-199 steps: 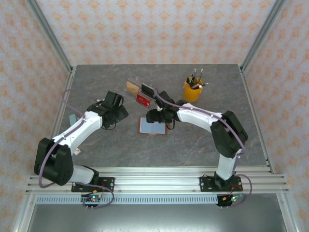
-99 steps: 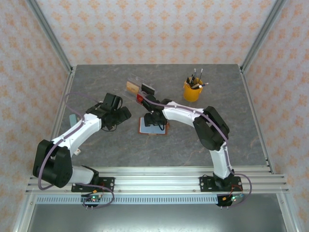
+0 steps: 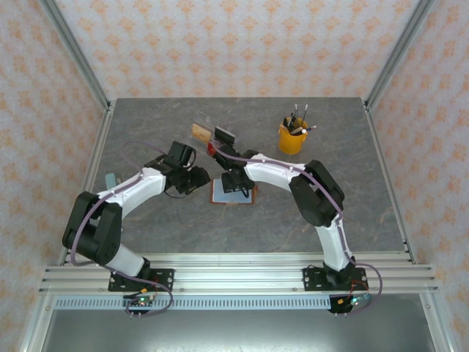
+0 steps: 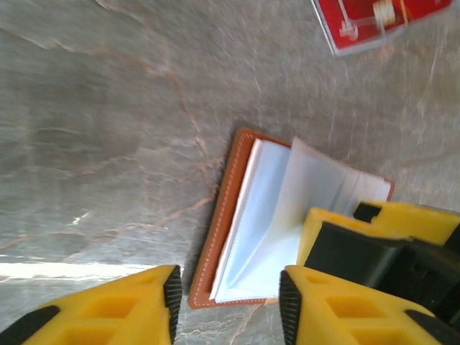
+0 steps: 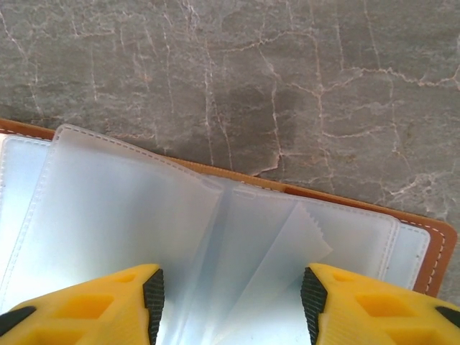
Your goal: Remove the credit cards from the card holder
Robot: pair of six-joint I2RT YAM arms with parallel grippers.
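There is one card holder [image 3: 224,196], lying open on the desk [image 3: 161,235]. Three cards lie nearer the far edge: one tan card [image 3: 199,132], one black card [image 3: 223,135] and one red card [image 3: 214,151]. There is one yellow cup [image 3: 291,139] with a few pens, too small to count. One small blue-green thing [image 3: 110,180] is at the left edge. There are two robot arms, a left arm [image 3: 132,192] and a right arm [image 3: 278,172].

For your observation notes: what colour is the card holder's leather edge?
Orange-brown; card holder shows best from the left wrist.

Stitched tan leather card holder [image 4: 219,215], translucent matt plastic sleeves [image 5: 129,208], smooth veined stone-look table [image 4: 108,144].
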